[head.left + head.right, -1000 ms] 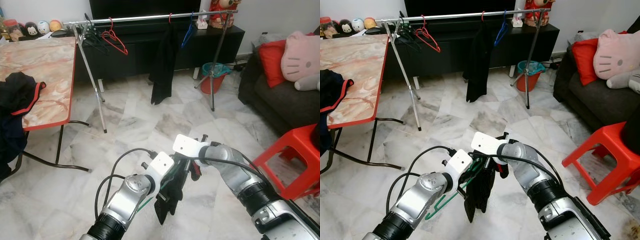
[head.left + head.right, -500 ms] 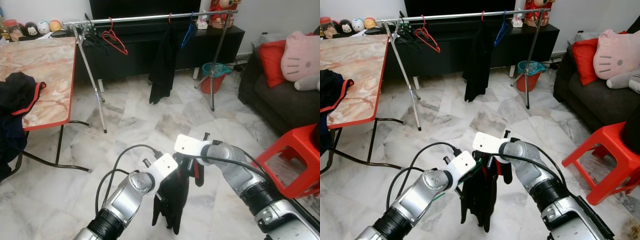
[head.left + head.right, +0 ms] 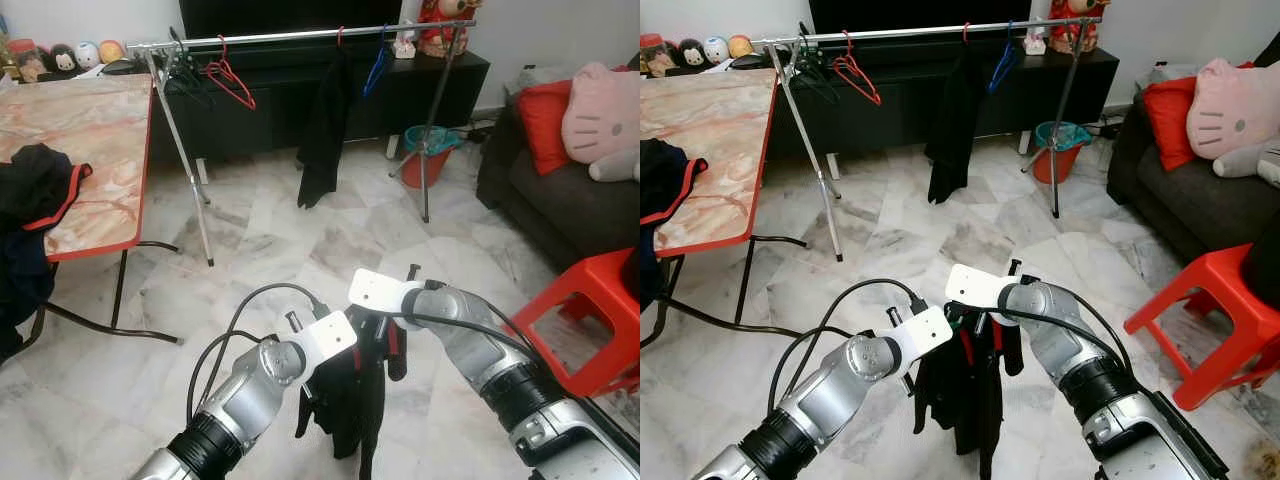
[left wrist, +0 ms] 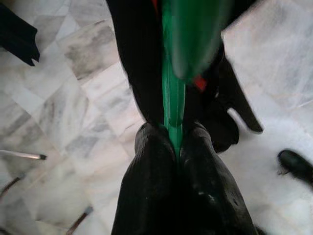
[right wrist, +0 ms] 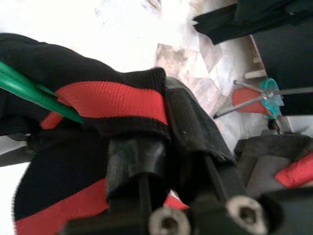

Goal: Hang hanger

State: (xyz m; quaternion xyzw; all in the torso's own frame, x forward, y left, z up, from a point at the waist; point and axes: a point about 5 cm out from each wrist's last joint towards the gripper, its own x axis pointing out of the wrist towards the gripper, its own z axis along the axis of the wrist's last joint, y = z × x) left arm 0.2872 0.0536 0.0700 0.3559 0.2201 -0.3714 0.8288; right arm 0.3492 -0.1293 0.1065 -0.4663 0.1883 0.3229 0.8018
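Note:
A green hanger (image 4: pixel 172 100) carries a black garment with red trim (image 3: pixel 350 400), held low in front of me over the marble floor. My left gripper (image 4: pixel 176 142) is shut on the hanger's green bar. Beside it my right gripper (image 5: pixel 168 147) is shut on the garment's red-banded collar (image 5: pixel 115 103). The garment (image 3: pixel 965 385) hangs down between both arms. Far ahead stands a metal clothes rail (image 3: pixel 300 36) with a red hanger (image 3: pixel 230 80), black hangers, a hung black garment (image 3: pixel 325 130) and a blue hanger (image 3: pixel 377 62).
A marble-topped folding table (image 3: pixel 75 150) with dark clothes (image 3: pixel 35 190) stands at the left. A red plastic stool (image 3: pixel 590 310) and a dark sofa with a red cushion and plush toy (image 3: pixel 600 110) are at the right. A teal-and-red bucket (image 3: pixel 428 152) sits by the rail's leg.
The garment has been drawn further onto the hanger and now hangs lower and straighter between the arms. My left arm has shifted slightly forward; the right gripper keeps its hold.

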